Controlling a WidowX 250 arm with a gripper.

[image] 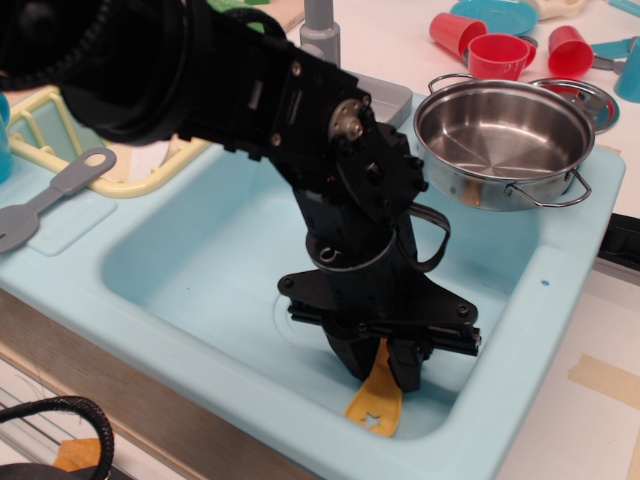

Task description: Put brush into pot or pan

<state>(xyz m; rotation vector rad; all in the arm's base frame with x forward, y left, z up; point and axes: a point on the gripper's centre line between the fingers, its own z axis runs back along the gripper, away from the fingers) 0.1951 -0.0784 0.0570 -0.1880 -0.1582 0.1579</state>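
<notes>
Grasp step in hand. Gripper [383,366] down inside light-blue sink [190,260], fingers pressed together on brush [377,402]; yellow handle with star hole pokes out below, head hidden. Pot [503,140] empty, on sink's far right corner, well apart. Next, by my reckoning: lift clear of basin, carry up-right over rim, release above pot.

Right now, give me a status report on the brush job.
Gripper shut on brush, low in the sink. Steel pot empty, on sink's far right corner. Path up to it looks clear.
</notes>
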